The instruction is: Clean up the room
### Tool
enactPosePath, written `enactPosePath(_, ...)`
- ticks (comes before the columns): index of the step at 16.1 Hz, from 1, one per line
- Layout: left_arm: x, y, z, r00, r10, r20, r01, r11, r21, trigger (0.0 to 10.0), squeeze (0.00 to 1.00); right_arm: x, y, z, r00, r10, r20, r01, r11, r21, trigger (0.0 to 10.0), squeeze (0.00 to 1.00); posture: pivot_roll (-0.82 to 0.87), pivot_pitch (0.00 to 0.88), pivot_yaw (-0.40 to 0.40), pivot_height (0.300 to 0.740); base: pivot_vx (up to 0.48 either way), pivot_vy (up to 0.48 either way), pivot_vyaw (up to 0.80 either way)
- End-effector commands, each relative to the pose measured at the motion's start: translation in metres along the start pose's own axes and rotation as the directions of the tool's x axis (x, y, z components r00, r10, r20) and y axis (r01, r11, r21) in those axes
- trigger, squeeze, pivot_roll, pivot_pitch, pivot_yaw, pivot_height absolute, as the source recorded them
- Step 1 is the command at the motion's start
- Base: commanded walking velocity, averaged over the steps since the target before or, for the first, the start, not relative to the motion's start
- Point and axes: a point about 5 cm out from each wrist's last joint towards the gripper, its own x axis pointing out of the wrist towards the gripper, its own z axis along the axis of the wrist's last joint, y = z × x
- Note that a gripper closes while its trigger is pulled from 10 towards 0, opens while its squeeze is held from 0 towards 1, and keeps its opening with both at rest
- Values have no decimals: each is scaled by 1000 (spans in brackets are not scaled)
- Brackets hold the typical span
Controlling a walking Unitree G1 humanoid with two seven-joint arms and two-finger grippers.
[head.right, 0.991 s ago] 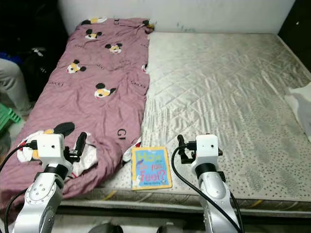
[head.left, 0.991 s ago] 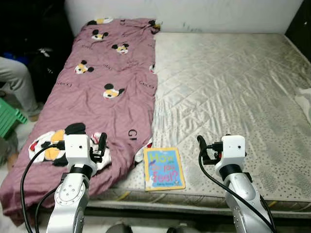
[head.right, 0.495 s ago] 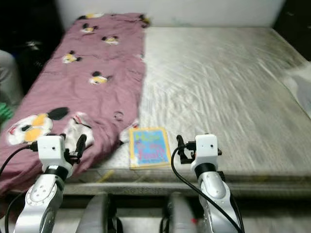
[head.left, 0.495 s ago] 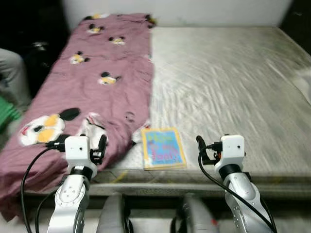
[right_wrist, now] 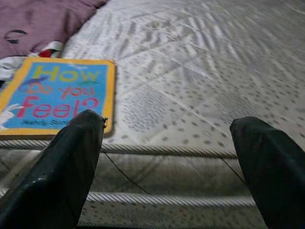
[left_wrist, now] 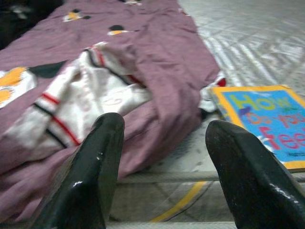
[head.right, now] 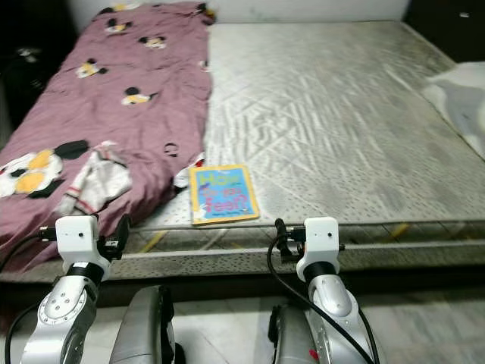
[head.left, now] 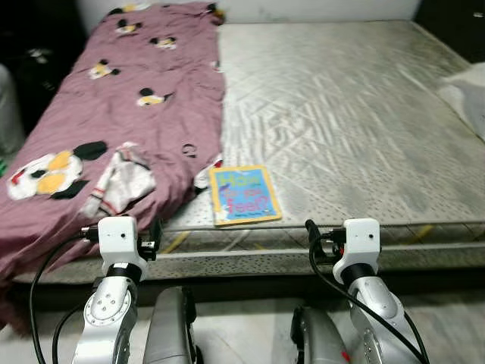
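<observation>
Clearly both grippers, left gripper (left_wrist: pixel 162 157) and right gripper (right_wrist: pixel 167 157), hang spread and empty; the flat book (head.left: pixel 243 195) near the mattress (head.left: pixel 356 114) edge risks sliding off under a clumsy pinch.

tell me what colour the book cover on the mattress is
The book has a blue cover with a yellow border and multicoloured lettering, clearest in the right wrist view.

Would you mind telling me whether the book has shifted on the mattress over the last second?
No. The book still lies at the mattress's near edge, beside the purple blanket's hem, as before. The whole picture has shifted, so the camera moved, not the book.
</observation>
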Motion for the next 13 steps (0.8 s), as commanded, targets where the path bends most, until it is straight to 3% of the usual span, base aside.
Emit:
enactPosePath(1,-1,2,1,1000,7,4,-7,1000,14,10000,0,1,0,3,1000,8,9,-8,1000,1,10000,0,-64,143,12,564,0,0,0)
enactPosePath(4,-1,1,1,1000,6,6,-6,1000,13,10000,0,1,0,3,1000,15,8,-15,1000,2,10000,0,-63,139,9,564,0,0,0)
enactPosePath(10,-1,1,0,1000,6,-3,-6,1000,5,10000,0,1,1,2,1000,23,3,-23,1000,2,10000,0,-62,136,9,495,0,0,0)
enactPosePath(13,0,1,0,1000,7,2,-7,1000,-4,10000,0,1,1,1,1000,27,2,-27,1000,6,10000,0,-63,135,8,495,0,0,0)
